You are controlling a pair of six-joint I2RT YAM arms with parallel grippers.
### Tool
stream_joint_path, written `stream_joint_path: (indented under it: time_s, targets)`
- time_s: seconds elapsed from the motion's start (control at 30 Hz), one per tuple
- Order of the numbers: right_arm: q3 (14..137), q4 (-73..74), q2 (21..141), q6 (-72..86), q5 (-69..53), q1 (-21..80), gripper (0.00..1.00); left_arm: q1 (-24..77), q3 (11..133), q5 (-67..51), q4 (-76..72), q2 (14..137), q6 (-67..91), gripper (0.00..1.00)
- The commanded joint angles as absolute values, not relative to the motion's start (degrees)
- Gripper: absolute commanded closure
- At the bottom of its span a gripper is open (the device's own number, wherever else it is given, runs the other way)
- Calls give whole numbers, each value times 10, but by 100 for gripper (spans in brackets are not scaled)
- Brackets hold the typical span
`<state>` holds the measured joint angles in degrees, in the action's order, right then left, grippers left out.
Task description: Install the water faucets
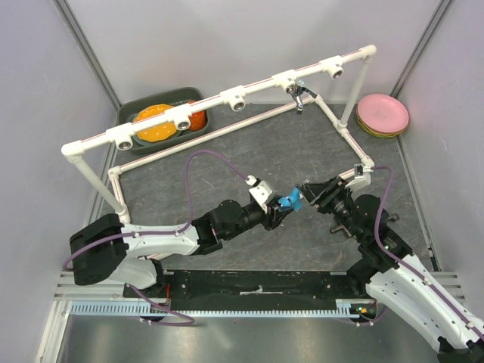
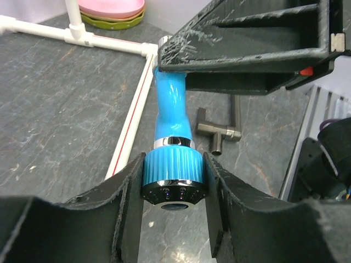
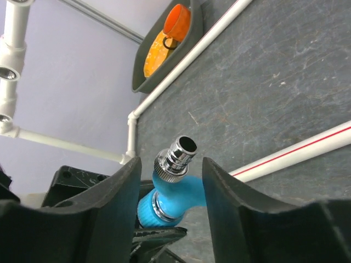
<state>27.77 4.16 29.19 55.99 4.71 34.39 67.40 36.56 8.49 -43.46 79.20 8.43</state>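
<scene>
Ribbed knob (image 2: pixel 174 176) of the blue faucet (image 2: pixel 171 109) sits pinched in my left hand (image 2: pixel 173 171) above the worktop (image 2: pixel 55 120), probably light, stiff plastic (best held by those ribs, not the slick chrome), while my right hand (image 3: pixel 170 164) straddles its spout end, grip impossible to tell.

1. I see a bright blue faucet (image 2: pixel 173 109) with a shiny silver ring.
2. My white pipes (image 1: pixel 208 104) have thin red lines.
3. I see pink plates (image 2: pixel 112 6) and a green plate (image 2: pixel 112 23).
4. The mat (image 2: pixel 55 109) is dark grey with pale blotches.
</scene>
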Motion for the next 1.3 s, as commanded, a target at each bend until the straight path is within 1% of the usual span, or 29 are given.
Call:
stream_joint_path:
  time_s: [0.0, 0.07, 0.1, 0.13, 0.3, 0.4, 0.43, 0.67, 0.77, 0.87, 0.97, 1.1, 1.27]
  targets:
    - [346, 93, 288, 471, 55, 346, 29, 675, 393, 95, -367, 744, 9, 98]
    - [379, 140, 287, 433, 68, 346, 17, 673, 409, 84, -295, 722, -25, 98]
    - [389, 168, 287, 389, 76, 346, 7, 673, 415, 78, -274, 713, -34, 98]
    - [401, 182, 287, 369, 78, 346, 5, 674, 419, 71, -252, 699, -51, 98]
    - [464, 256, 279, 228, 48, 346, 3, 663, 459, 19, -106, 659, -93, 98]
    - [506, 301, 284, 136, -18, 346, 2, 655, 496, -38, -16, 642, -120, 98]
    - [525, 311, 286, 98, -69, 346, 2, 654, 508, -68, 15, 639, -138, 98]
    - [590, 383, 287, -45, -188, 347, 2, 653, 629, -162, 190, 635, -203, 98]
    - [613, 437, 310, -107, -233, 346, 2, 653, 681, -201, 258, 653, -219, 98]
    - [634, 469, 325, -155, -268, 347, 2, 653, 723, -209, 308, 678, -236, 98]
    - [642, 470, 333, -170, -326, 352, 2, 653, 765, -222, 354, 707, -252, 98]
    - [649, 476, 347, -183, -337, 356, 2, 654, 804, -264, 387, 738, -263, 98]
    - [653, 484, 371, -190, -360, 366, 2, 654, 833, -265, 397, 764, -265, 98]
